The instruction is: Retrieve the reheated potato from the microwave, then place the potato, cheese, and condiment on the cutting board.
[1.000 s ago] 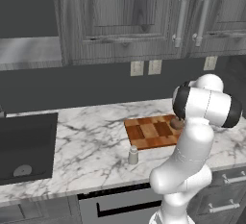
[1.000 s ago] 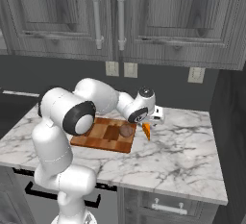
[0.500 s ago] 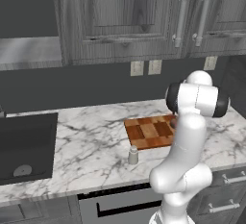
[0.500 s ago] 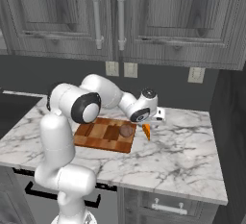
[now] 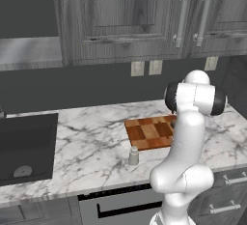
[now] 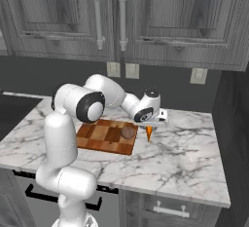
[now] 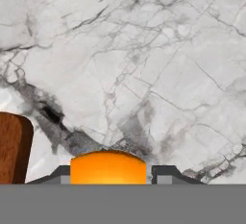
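Black sink (image 5: 26, 147) in marble counter (image 5: 91, 137); cabinets (image 5: 120, 16) above.

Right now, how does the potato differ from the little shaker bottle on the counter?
The potato is a round brown lump, while the condiment is a pale upright bottle with a narrower cap. The potato lies on the cutting board; the condiment stands on the marble counter, just off the board's front edge. The potato is near the gripper, the condiment further from it. Neither is gripped.

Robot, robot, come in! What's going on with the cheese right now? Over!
Fingers closed on the orange cheese wedge, beside the cutting board. Potato on board. Condiment shaker on the counter, off the board. Nothing in the way.
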### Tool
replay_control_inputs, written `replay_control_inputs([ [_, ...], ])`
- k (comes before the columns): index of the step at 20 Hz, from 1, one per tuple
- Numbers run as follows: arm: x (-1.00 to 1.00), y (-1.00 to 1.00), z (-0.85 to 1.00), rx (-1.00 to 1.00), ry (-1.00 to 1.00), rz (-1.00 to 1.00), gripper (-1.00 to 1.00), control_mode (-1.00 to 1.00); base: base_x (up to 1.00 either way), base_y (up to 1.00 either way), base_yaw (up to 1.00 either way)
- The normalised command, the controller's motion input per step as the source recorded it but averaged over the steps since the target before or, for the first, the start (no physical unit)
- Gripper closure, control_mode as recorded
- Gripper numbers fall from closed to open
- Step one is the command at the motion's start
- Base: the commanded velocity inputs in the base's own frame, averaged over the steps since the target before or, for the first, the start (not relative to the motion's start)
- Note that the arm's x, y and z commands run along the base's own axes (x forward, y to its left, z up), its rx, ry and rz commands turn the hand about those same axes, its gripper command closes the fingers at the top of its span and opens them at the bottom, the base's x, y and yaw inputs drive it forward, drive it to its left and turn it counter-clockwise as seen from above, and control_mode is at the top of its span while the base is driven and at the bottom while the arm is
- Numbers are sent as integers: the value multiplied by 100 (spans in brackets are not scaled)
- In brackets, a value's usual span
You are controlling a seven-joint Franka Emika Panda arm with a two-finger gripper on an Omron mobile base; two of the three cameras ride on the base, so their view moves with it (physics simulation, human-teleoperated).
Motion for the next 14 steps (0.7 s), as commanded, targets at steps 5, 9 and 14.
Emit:
replay_control_inputs([
  [5,-3,0,16,1,0,0,100,-100,0,0,0],
  [9,-12,1,22,0,0,0,100,-100,0,0,0],
  [14,-11,7,27,0,0,0,100,-100,0,0,0],
])
